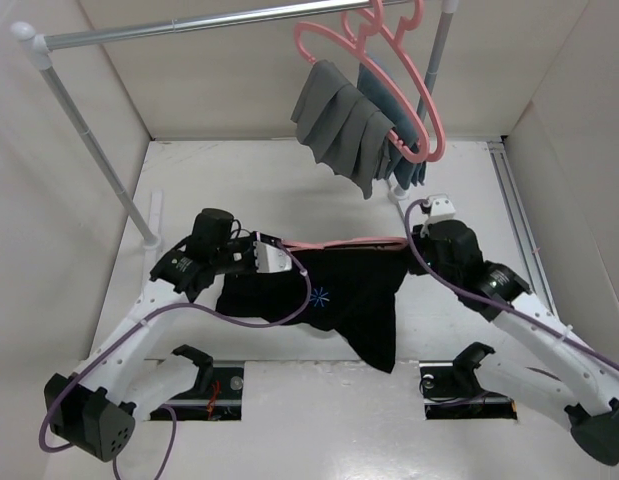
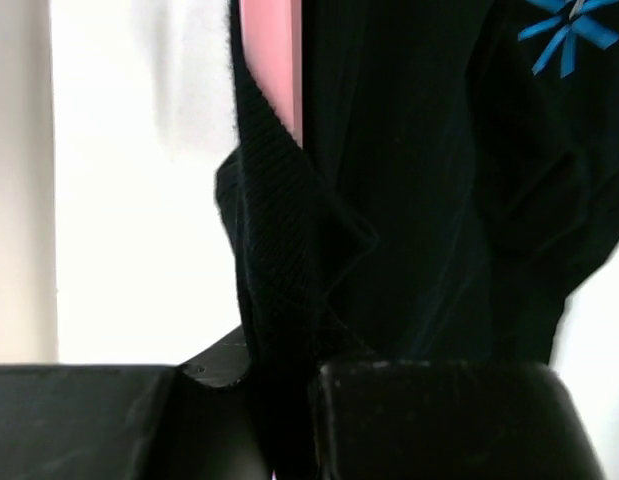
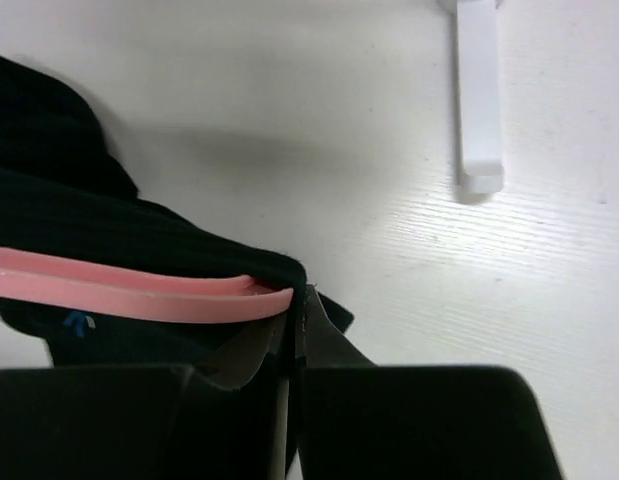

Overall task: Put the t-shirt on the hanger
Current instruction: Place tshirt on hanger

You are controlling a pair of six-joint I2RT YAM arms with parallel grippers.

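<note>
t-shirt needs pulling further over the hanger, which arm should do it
Right, probably: the left claw pinches the t-shirt beside the hanger, while the right claw is shut on the cloth at the hanger's end, ready to pull it.

Your top external view looks down from high above and behind the arm bases, far enough back to hold the whole white table (image 1: 289, 180) and the silver metal rail (image 1: 189, 25) across its far side. Your left wrist view sits pressed close to the black cloth t-shirt (image 2: 419, 220), looking out past the left gripper (image 2: 281, 395), while your right wrist view looks down past the right gripper (image 3: 289, 360) from just over that table. All three share the t-shirt and the thin pink plastic hanger (image 3: 119, 285).
</note>
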